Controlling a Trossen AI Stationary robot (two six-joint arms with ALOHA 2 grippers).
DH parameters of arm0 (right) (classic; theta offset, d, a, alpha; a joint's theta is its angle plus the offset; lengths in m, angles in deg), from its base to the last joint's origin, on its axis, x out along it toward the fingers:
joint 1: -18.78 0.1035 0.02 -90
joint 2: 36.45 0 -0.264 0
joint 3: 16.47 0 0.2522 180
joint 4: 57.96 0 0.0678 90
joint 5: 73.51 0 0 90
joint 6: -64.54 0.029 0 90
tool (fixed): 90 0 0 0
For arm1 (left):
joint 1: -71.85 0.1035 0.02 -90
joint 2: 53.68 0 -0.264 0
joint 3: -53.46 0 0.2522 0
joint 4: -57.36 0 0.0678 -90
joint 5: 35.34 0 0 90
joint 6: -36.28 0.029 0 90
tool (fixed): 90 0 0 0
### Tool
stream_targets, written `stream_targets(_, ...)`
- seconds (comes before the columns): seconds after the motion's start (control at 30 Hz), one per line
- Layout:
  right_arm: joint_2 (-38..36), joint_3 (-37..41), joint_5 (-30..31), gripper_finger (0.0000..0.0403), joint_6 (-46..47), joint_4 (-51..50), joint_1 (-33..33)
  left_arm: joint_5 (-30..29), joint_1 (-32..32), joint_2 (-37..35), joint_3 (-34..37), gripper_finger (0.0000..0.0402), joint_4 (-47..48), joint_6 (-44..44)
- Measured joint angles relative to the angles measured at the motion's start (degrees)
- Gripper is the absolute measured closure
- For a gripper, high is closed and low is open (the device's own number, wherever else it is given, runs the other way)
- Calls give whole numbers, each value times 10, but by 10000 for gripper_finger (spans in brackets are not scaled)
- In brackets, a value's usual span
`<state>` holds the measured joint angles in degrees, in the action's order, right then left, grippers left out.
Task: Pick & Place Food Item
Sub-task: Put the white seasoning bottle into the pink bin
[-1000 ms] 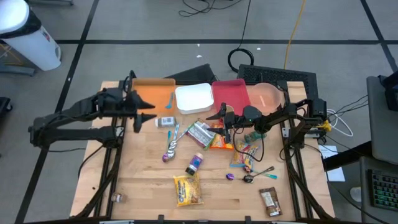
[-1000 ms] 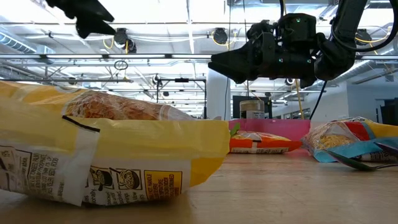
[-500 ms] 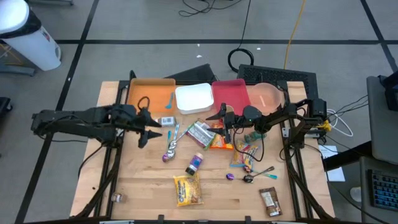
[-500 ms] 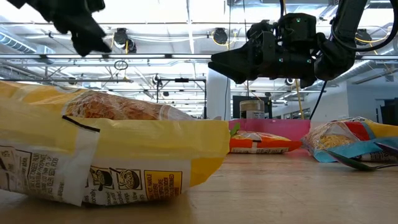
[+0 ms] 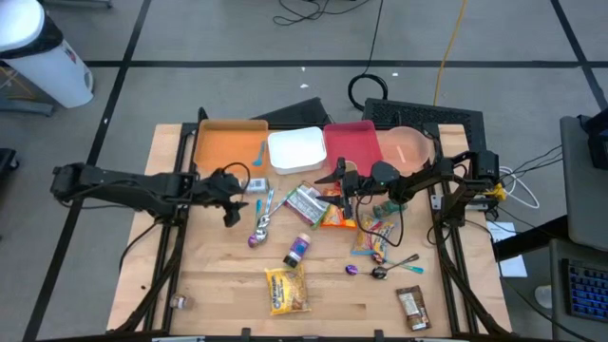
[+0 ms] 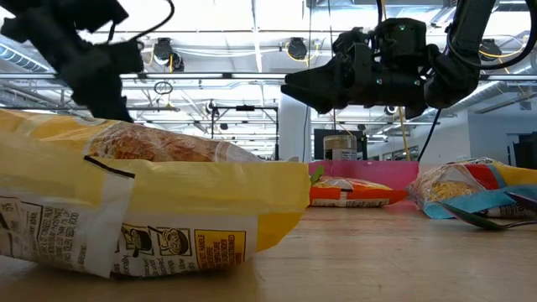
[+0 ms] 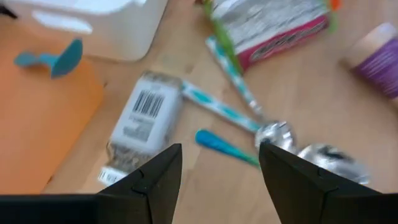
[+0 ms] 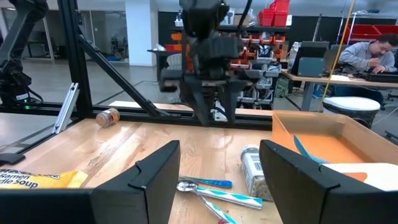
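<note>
While light wooden tabletop carries scattered food items, four containers line its far edge: orange rectangular tray, white square tub, red square tray, round translucent pink bowl. Two dark arms. Left gripper low above tabletop, fingers spread wide, over small clear cylindrical jar with barcode label lying on side. Beside jar: two metal spoons, teal-handled spoon, striped-handled spoon. Right gripper hovers above crinkly orange snack packet, fingers parted. Glossy yellow noodle bag near front edge.
</note>
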<state>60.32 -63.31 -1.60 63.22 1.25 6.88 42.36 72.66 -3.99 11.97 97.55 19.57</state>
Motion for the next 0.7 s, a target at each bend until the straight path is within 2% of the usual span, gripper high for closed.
stream_targets(0.23, 0, 0, 0, 191, 0, 0, 0, -33, 0, 14, 6, 178, -2, 5)
stream_targets(0.5, 0, 0, 0, 191, 0, 0, 0, -86, 0, 18, 5, 178, -7, 59)
stream_targets(0.7, 0, 0, 0, 191, -1, 0, 0, -88, 22, 53, 5, 178, -6, 83)
